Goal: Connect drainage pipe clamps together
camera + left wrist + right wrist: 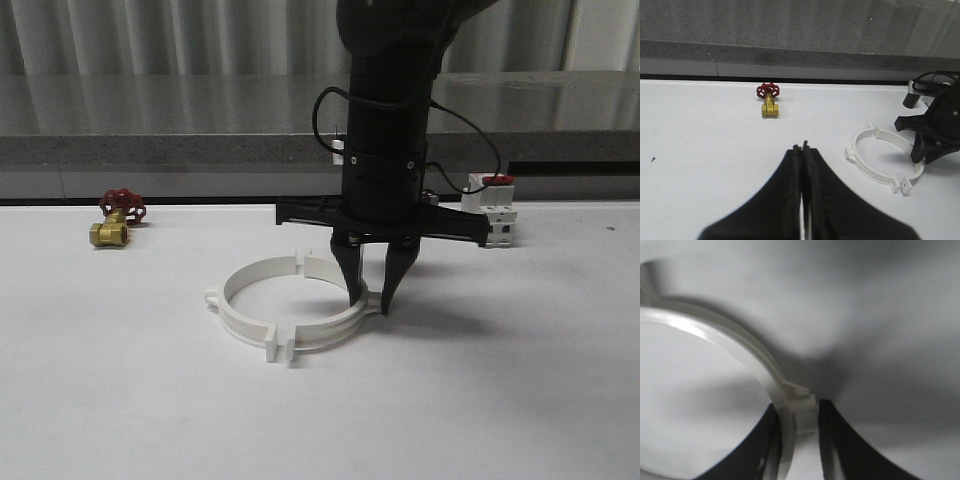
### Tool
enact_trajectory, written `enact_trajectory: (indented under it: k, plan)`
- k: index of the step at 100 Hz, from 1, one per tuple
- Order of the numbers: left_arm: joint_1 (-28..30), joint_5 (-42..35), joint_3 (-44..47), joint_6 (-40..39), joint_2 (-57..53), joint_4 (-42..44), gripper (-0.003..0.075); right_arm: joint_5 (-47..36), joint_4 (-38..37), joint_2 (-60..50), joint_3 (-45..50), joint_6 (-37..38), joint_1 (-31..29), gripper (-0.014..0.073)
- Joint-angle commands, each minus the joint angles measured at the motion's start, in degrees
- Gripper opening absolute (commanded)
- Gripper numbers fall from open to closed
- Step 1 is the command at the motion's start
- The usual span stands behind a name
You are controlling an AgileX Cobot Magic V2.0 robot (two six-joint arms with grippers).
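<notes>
Two white drainage pipe clamps lie on the white table as a ring. The left half (228, 295) (860, 164) and the right half (335, 325) (890, 136) meet at the rear flanges, while a narrow gap shows between the front flanges (279, 345). My right gripper (369, 298) (797, 409) points straight down over the right half, one finger inside the ring and one outside against its small outer tab (802, 397), closed on the wall. My left gripper (802, 146) hovers over bare table, shut and empty, left of the ring.
A brass valve with a red handwheel (120, 216) (769, 100) sits at the back left. A white breaker with a red switch (492, 205) stands behind the right arm. A grey ledge (150, 150) bounds the table's far edge.
</notes>
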Motion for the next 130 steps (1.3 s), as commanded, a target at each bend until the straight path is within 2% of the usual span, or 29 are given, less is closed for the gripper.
enact_trajectory:
  k: [1, 13, 18, 30, 37, 51, 64, 69, 74, 83, 93, 97, 130]
  plan:
    - [0.1, -4.4, -1.6, -0.4, 0.5, -0.4, -0.002, -0.6, 0.0, -3.3, -1.9, 0.4, -0.1, 0.008]
    - [0.1, -4.4, -1.6, -0.4, 0.5, -0.4, -0.002, -1.6, 0.0, -3.3, -1.9, 0.4, -0.1, 0.0112]
    - [0.1, -4.4, -1.6, -0.4, 0.5, -0.4, -0.002, -2.1, 0.0, -3.3, -1.9, 0.4, -0.1, 0.018]
    - [0.1, -4.4, -1.6, -0.4, 0.5, -0.4, -0.002, -2.7, 0.0, -3.3, -1.9, 0.1, 0.0, 0.0435]
    - [0.1, -4.4, -1.6, -0.4, 0.5, -0.4, -0.002, -3.0, 0.0, -3.3, -1.9, -0.7, 0.3, 0.0517]
    - [0.1, -4.4, -1.6, -0.4, 0.5, -0.4, -0.002, -2.8, -1.5, -4.9, -1.8, -4.6, 0.9, 0.0518]
    - [0.1, -4.4, -1.6, -0.4, 0.5, -0.4, -0.002, -2.0, -1.6, -8.3, -1.8, -19.0, 0.9, 0.0518]
    - [0.1, -4.4, -1.6, -0.4, 0.5, -0.4, -0.002, -1.1, -1.6, -9.6, -1.8, -24.9, 0.9, 0.0498]
    - [0.1, -4.4, -1.6, -0.4, 0.5, -0.4, -0.002, -0.4, -1.7, -11.0, -1.5, -30.2, 0.9, 0.044]
    - [0.1, -4.4, -1.6, -0.4, 0.5, -0.4, -0.002, -0.1, -1.7, -14.0, -0.3, -36.3, 0.3, 0.0254]
    - [0.1, -4.4, -1.6, -0.4, 0.5, -0.4, -0.002, -0.7, -1.7, -17.6, 2.6, -37.2, -1.2, 0.0003]
    - [0.1, -4.4, -1.6, -0.4, 0.5, -0.4, -0.002, -1.3, -1.7, -19.4, 3.9, -37.2, -2.1, -0.0068]
    - [0.1, -4.4, -1.6, -0.4, 0.5, -0.4, -0.002, -8.8, -1.4, -35.7, 20.5, -37.3, -11.9, -0.0068]
